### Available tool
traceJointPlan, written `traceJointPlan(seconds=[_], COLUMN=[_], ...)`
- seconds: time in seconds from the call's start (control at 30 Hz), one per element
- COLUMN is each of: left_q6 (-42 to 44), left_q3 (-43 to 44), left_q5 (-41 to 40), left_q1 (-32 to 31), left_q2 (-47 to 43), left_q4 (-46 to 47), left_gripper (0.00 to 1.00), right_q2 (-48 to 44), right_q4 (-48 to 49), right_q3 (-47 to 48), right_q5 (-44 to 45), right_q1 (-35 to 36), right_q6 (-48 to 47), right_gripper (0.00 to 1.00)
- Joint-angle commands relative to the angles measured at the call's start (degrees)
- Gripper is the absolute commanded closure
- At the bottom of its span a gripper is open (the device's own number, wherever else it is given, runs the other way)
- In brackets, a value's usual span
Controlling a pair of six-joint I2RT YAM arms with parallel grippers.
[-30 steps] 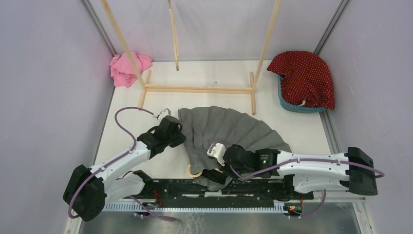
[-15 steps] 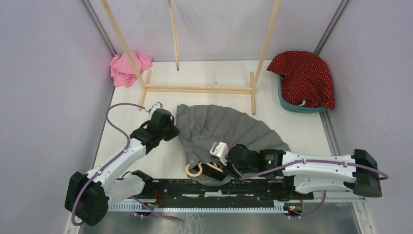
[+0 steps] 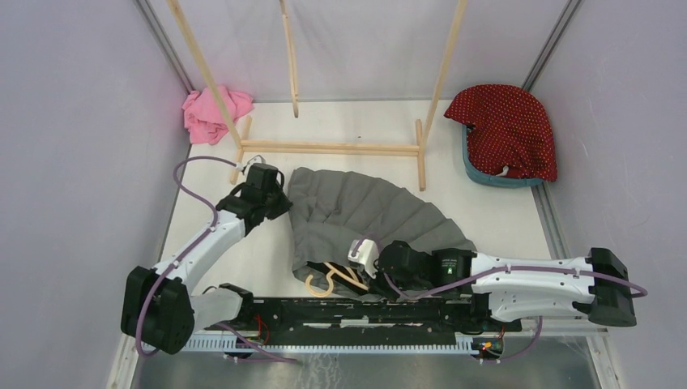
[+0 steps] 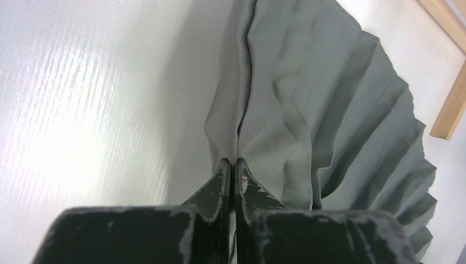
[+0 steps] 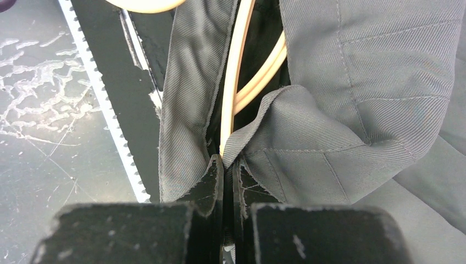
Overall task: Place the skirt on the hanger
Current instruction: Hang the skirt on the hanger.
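The grey pleated skirt lies fanned out mid-table. My left gripper is shut on its left side edge; the left wrist view has the folded edge running straight out of my closed left gripper. A cream hanger lies near the front edge, its hook outside and its bars inside the open waist. My right gripper is shut on the near waistband. In the right wrist view a hanger bar runs down to my right gripper; whether the bar is pinched too is hidden by the skirt.
A wooden rack stands just beyond the skirt. A pink cloth lies at the back left. A red dotted cloth covers a teal basket at the back right. A black rail runs along the near edge.
My left gripper has moved away and to the left, drawing the skirt's left side edge with it. The waist has opened and more of the hanger shows. The right gripper has barely shifted.
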Motion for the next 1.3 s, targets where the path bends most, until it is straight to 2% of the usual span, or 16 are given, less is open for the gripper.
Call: traceJointPlan(seconds=[0.0,0.3,0.4,0.53,0.7,0.73,0.87,1.03,1.27], left_q6=[3.8,5.6,6.9,8.7,10.4,10.8,11.9,11.4,11.1], left_q3=[3.9,8.9,12.3,17.1,23.2,24.4,29.1,28.4,26.2], left_q5=[-3.3,-1.7,-0.7,-0.6,-0.1,-0.2,0.0,3.2,4.0], left_q1=[2.0,5.5,5.8,6.5,7.5,7.6,7.8,7.7,7.8], left_q2=[2.0,5.3,6.6,7.1,5.8,5.5,3.6,-2.9,-8.1], left_q4=[3.9,3.2,1.5,-1.5,-6.0,-7.1,-11.2,-12.7,-14.8], left_gripper=[0.97,0.97,0.92,0.81,0.54,0.52,0.50,0.50,0.50], right_q2=[-2.0,-4.2,-4.2,-4.7,-5.9,-6.2,-6.5,-6.3,-6.4], right_q4=[-0.7,-2.0,-2.4,-3.6,-6.2,-6.6,-8.1,-10.6,-10.9], right_q3=[4.0,5.5,6.3,9.0,13.2,13.9,17.0,21.4,27.2], right_q5=[-4.3,-6.1,-6.0,-6.6,-6.8,-7.1,-7.0,-6.4,-11.5], right_q1=[1.6,2.5,2.5,2.5,2.5,2.5,2.3,0.2,-10.6], right_q6=[-1.3,-1.0,-0.9,-0.6,0.2,0.5,1.5,1.7,2.6], right_gripper=[0.99,0.99,0.99,0.99,0.99,0.99,0.99,0.99,0.99])
